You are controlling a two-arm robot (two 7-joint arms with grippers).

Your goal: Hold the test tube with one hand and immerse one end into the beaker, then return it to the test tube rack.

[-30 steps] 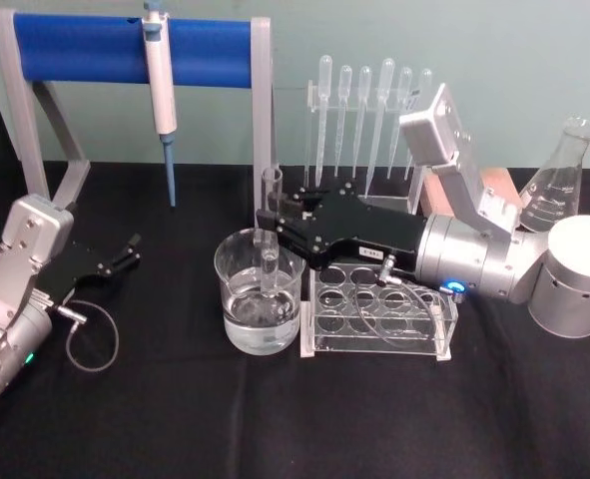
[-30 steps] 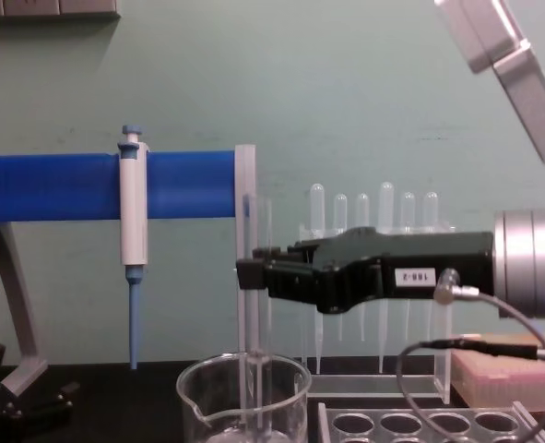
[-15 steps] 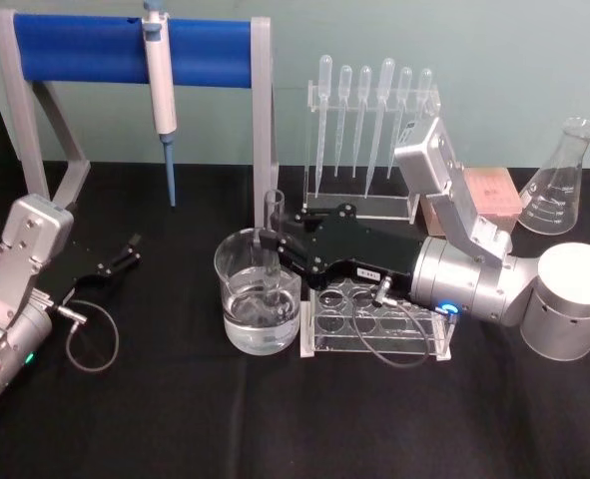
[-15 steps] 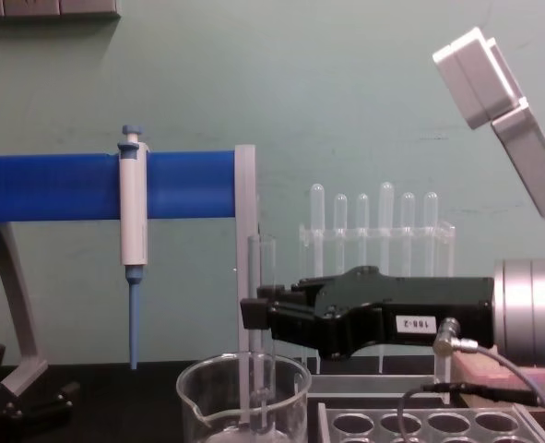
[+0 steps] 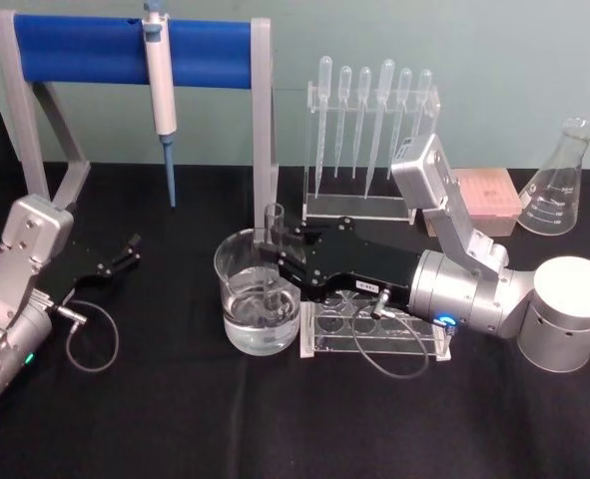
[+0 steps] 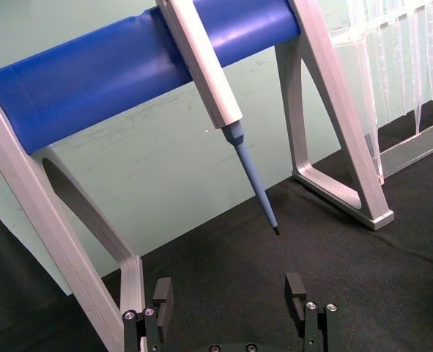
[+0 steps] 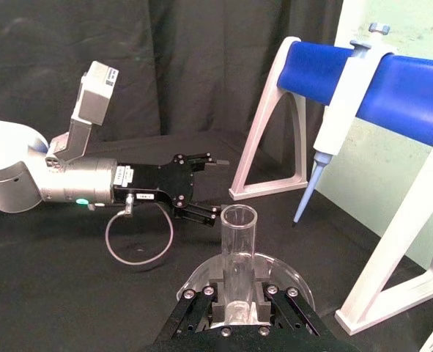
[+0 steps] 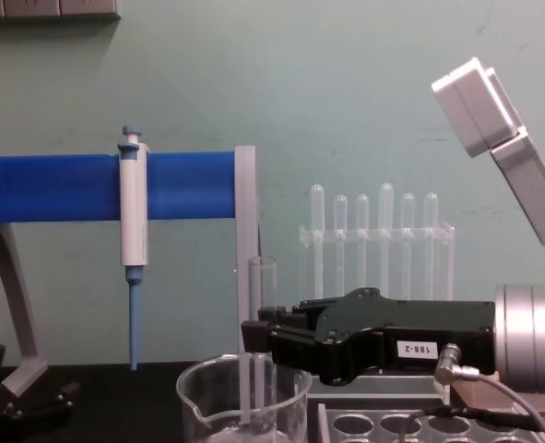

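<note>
The right gripper (image 5: pixel 269 255) is clamped on the test tube (image 5: pixel 274 220) directly above the beaker (image 5: pixel 237 311). The tube stands upright, its round end dipped in the water. Both have sunk lower than half a second ago. The test tube rack (image 5: pixel 414 339) sits just right of the beaker. The left gripper (image 5: pixel 125 251) lies parked well to its left, fingers apart.

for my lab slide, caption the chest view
Right gripper holds the test tube upright, lower end inside the beaker; left gripper parked at left

Black table (image 5: pixel 175 419); beaker (image 5: pixel 237 299), rack (image 5: pixel 326 324) (clear)
</note>
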